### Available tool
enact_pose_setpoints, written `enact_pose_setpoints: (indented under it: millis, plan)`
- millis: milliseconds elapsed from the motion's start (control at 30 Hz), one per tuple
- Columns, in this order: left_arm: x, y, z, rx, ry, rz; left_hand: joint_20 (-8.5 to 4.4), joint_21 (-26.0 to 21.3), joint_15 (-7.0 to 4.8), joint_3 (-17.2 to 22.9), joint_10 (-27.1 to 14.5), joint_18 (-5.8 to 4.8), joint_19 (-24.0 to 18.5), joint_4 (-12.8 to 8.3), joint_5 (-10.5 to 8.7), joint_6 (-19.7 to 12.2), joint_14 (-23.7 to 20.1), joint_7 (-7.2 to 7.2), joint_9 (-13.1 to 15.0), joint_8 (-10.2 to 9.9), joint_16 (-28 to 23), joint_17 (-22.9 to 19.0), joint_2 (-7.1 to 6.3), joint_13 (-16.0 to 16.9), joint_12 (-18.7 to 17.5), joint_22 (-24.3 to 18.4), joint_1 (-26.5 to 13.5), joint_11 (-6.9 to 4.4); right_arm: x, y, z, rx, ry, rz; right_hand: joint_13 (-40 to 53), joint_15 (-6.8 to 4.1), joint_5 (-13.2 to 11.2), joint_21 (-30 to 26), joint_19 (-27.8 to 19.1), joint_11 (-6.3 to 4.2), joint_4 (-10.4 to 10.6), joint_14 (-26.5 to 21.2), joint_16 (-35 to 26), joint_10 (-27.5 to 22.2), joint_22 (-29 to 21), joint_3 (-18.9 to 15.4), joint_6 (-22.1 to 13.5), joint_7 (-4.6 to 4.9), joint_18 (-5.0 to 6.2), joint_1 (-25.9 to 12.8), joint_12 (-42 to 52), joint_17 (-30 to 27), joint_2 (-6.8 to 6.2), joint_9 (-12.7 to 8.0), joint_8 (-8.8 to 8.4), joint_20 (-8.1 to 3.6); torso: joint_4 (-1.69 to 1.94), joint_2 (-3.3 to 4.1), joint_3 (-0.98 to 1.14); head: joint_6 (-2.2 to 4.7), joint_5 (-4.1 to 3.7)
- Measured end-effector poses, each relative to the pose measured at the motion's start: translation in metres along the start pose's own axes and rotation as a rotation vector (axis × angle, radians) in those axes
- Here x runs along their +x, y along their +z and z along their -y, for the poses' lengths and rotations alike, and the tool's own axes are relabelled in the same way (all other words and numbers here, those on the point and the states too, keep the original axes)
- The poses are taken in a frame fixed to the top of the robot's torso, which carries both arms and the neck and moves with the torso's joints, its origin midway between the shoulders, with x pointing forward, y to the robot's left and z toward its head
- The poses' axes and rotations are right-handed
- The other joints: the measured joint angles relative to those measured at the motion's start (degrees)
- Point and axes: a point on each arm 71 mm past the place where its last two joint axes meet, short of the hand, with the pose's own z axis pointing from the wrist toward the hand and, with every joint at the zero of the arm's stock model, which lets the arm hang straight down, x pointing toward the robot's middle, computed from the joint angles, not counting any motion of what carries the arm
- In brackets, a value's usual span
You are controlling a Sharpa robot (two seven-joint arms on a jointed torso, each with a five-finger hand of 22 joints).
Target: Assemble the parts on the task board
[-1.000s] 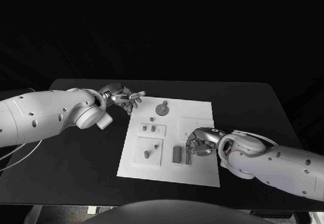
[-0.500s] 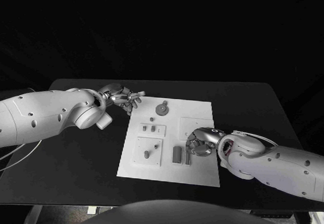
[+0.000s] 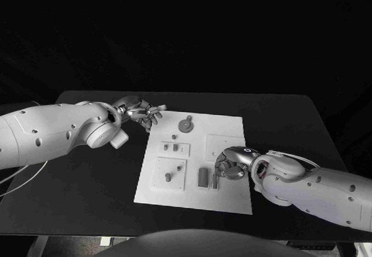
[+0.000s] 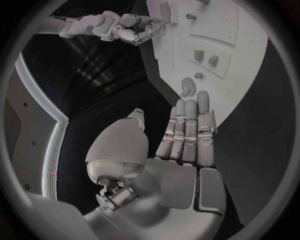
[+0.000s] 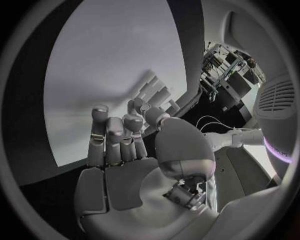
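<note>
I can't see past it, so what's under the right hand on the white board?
Beneath the right hand lies part of a flat white plate, with two grey parts lying just beside it. Whatever sits directly under its fingers is covered.

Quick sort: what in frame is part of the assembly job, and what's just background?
Job:
- task board
- round part at the board's far end
- small parts on the raised plate
- grey parts beside the right hand
- left hand, hovering off the board's far left corner

Background:
- black table
- cable under the left arm

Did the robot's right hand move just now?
Barely. The right hand sits by the grey parts on the task board, shifted at most a touch away from them.
</note>
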Motion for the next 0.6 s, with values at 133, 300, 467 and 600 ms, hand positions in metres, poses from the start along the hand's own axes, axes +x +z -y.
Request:
enact_pose_setpoints:
  millis: [133, 300, 467, 600]
  plan:
    - [0.0, 0.0, 0.0, 0.0, 0.0, -0.001, 0.0, 0.0, 0.0, 0.0, 0.0, 0.0, 0.0, 0.0, 0.0, -0.01, 0.0, -0.02, 0.0, 0.0, 0.0, 0.0, 0.0, 0.0, 0.0, 0.0, 0.0, 0.0, 0.0, 0.0005, -0.0002, 0.0, -0.004, 0.001, 0.01, 0.08, 0.0, 0.0, 0.0, -0.31, -0.16, 0.07, 0.29, 0.31, 0.0, -0.16, 0.47, -0.31, 0.0, 0.57, 0.0, 0.06, -0.57, 0.05, 0.32, 0.0, 0.01, 0.0, 0.0, 0.0, 0.0]
    - [0.0, 0.0, -0.0001, 0.0, 0.0, -0.001, 0.0, 0.0, 0.0, 0.0, 0.0, 0.0, 0.0, 0.0, 0.0, -0.03, 0.0, -0.03, 0.0, 0.0, 0.0, -0.01, 0.0, 0.0, 0.0, 0.0, 0.0, 0.0, 0.0001, 0.0006, -0.0002, 0.0, -0.007, 0.001, 0.01, 0.09, 0.0, 0.0, 0.0, -0.31, -0.16, 0.08, 0.29, 0.31, 0.0, -0.16, 0.49, -0.28, 0.0, 0.6, 0.0, 0.06, -0.61, 0.18, 0.32, 0.0, 0.01, -0.02, -0.01, 0.0, 0.0]
    - [0.0001, 0.0, -0.0001, -0.001, 0.0, -0.002, 0.0, 0.0, 0.0, 0.0, 0.0, 0.0, 0.0, 0.0, 0.0, -0.04, 0.0, -0.04, 0.0, 0.0, 0.0, -0.01, 0.0, 0.0, 0.0, 0.0, 0.0, 0.0, 0.0003, 0.0007, -0.0003, 0.0, -0.008, 0.003, 0.0, 0.14, 0.0, 0.0, 0.01, -0.31, -0.16, 0.03, 0.29, 0.31, 0.0, -0.16, 0.5, -0.28, 0.0, 0.6, 0.0, 0.06, -0.61, 0.18, 0.31, 0.01, 0.01, -0.02, -0.01, 0.0, 0.0]
    - [0.0003, 0.0001, 0.0, -0.001, 0.0, -0.003, 0.0, 0.0, 0.0, 0.0, 0.0, 0.0, 0.0, 0.0, 0.0, -0.08, 0.0, -0.09, 0.0, 0.0, 0.0, -0.01, 0.0, 0.0, 0.0, -0.01, 0.0, 0.0, 0.0005, 0.0005, 0.0, 0.002, -0.008, 0.005, 0.0, 0.15, 0.0, 0.0, 0.0, -0.31, -0.16, 0.03, 0.29, 0.31, 0.0, -0.16, 0.53, -0.25, 0.0, 0.6, 0.0, 0.06, -0.61, 0.17, 0.31, 0.01, 0.0, -0.02, -0.01, 0.0, 0.0]
